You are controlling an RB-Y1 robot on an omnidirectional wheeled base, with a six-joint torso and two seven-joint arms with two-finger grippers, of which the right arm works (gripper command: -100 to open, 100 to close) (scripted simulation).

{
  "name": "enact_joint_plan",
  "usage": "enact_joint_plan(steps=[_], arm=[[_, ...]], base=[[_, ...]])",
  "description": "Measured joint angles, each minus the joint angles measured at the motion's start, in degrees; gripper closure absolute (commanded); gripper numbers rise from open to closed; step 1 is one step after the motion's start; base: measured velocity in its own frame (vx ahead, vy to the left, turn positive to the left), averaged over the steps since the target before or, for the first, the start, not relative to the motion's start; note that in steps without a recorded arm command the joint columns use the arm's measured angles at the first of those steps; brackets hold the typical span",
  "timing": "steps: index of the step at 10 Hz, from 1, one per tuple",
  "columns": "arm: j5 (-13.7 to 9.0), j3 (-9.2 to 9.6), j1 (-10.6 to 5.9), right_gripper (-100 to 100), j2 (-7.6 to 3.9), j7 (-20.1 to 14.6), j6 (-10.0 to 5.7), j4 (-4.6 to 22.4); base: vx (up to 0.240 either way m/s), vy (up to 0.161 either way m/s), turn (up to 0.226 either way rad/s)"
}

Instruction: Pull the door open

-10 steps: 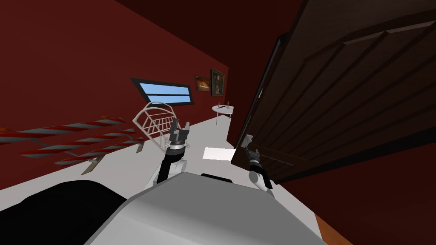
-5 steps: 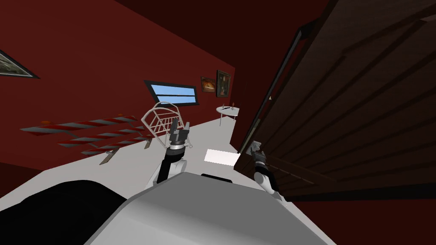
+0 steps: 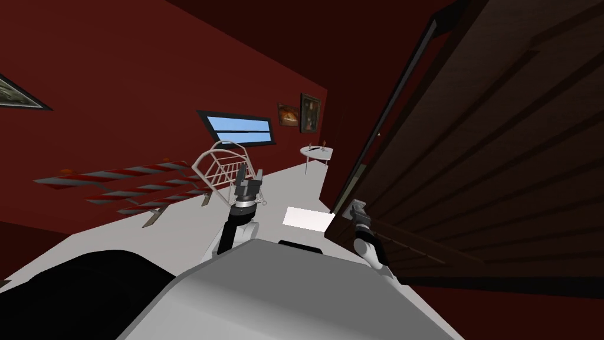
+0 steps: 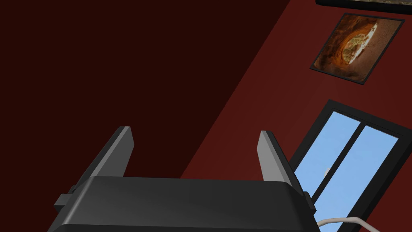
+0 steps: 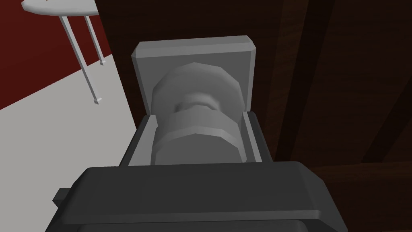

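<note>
A dark brown panelled door (image 3: 501, 147) fills the right of the head view, swung out from its black frame. Its grey round knob (image 5: 197, 121) on a square grey plate (image 5: 193, 52) sits between the fingers of my right gripper (image 5: 197, 135), which is shut on it. In the head view that right gripper (image 3: 356, 210) is at the door's near edge. My left gripper (image 3: 248, 177) is raised in front of my chest, apart from the door; its fingers (image 4: 265, 155) stand open with nothing between them.
A white wire chair (image 3: 221, 168) and a red-and-white striped barrier (image 3: 124, 186) stand to the left along the dark red wall. A small round white table (image 3: 317, 153) is at the far end of the light floor. A white patch (image 3: 307, 218) lies on the floor by the door.
The door has swung further open with my right gripper still on the knob. The whole head view shifted, so I have moved or turned a little.
</note>
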Motion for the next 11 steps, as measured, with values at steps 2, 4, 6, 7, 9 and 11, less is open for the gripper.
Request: enact_joint_plan(steps=[2, 4, 6, 7, 9, 11], arm=[[0.0, 0.12, 0.16, 100, 0.08, 0.0, 0.16, 0.1], [0.0, 0.27, 0.3, 100, -0.58, -0.4, -0.06, 0.2], [0.1, 1.03, 0.38, 100, -1.5, -1.5, -0.5, 0.1], [0.2, 1.57, 0.51, 100, -1.95, -2.0, -0.63, 0.2], [0.2, 2.47, 0.93, 100, -3.16, -3.2, -0.92, -0.1], [0.4, 3.63, 1.41, 100, -4.72, -4.7, -1.45, -0.1]], base=[[-0.006, 0.003, -0.004], [-0.13, -0.051, 0.145], [-0.185, -0.067, 0.136], [-0.237, -0.056, 0.178], [-0.244, -0.033, 0.179], [-0.217, -0.062, 0.157]])
